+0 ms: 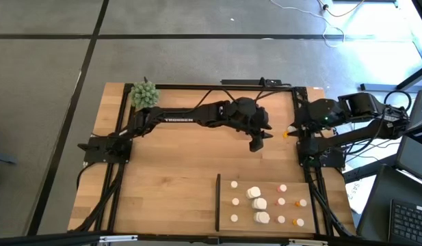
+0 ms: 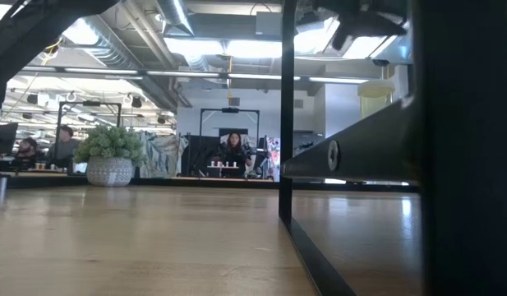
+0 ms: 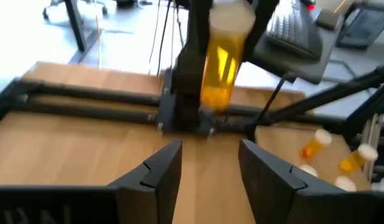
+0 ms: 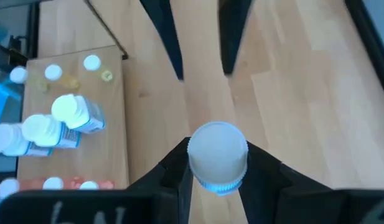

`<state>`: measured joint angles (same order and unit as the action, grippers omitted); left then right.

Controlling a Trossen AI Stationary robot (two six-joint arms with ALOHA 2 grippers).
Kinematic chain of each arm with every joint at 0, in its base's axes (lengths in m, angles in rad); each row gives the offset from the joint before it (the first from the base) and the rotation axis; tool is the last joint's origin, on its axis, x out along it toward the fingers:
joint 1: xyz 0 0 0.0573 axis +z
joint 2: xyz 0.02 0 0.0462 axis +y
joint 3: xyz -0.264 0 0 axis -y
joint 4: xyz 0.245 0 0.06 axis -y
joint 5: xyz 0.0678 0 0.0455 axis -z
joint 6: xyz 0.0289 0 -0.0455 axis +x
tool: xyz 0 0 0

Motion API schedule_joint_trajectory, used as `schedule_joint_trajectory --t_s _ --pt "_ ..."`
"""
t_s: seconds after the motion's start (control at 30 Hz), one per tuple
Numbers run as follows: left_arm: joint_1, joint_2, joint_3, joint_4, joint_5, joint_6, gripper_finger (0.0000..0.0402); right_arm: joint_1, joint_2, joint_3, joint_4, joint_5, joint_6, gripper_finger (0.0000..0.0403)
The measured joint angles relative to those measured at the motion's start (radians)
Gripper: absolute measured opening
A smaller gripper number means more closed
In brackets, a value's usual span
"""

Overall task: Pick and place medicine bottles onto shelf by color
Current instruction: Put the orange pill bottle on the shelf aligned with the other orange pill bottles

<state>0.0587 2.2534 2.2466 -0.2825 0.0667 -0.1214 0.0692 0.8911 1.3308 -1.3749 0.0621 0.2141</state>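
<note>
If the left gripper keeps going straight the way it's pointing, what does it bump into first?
Probably the orange bottle that the right gripper holds by its white cap. It hangs dead ahead of the left gripper, whose fingers are open and empty. How far off it is, I can't tell.

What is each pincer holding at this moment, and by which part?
The right pincer grips an orange bottle by its white cap. The left pincer stands open just before it, holding nothing.
</note>
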Motion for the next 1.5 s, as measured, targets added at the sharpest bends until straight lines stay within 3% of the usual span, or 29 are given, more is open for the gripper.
schedule_joint_trajectory --t_s 0.23,0.6,0.77,0.9,1.13,1.5 --pt "0.002 -0.05 0.002 -0.076 -0.01 0.028 0.0151 0.0 -0.053 -0.011 -0.081 -0.001 0.049 0.0103" --pt "0.006 -0.081 0.001 -0.111 -0.034 0.079 0.0151 0.001 -0.281 -0.214 -0.064 -0.231 0.122 0.0103" --pt "0.017 -0.081 0.001 -0.114 -0.07 0.079 0.0151 0.001 -0.336 -0.322 -0.073 -0.392 0.072 0.0103" --pt "0.03 -0.081 0.001 -0.114 -0.084 0.078 0.0151 0.001 -0.353 -0.382 -0.075 -0.46 0.014 0.0103" --pt "0.054 -0.081 0.001 -0.114 -0.085 0.046 0.0151 0.001 -0.351 -0.451 -0.037 -0.475 -0.086 0.0103" --pt "0.066 -0.081 0.001 -0.131 -0.085 0.046 0.0151 0.001 -0.364 -0.428 -0.022 -0.491 -0.064 0.0103"
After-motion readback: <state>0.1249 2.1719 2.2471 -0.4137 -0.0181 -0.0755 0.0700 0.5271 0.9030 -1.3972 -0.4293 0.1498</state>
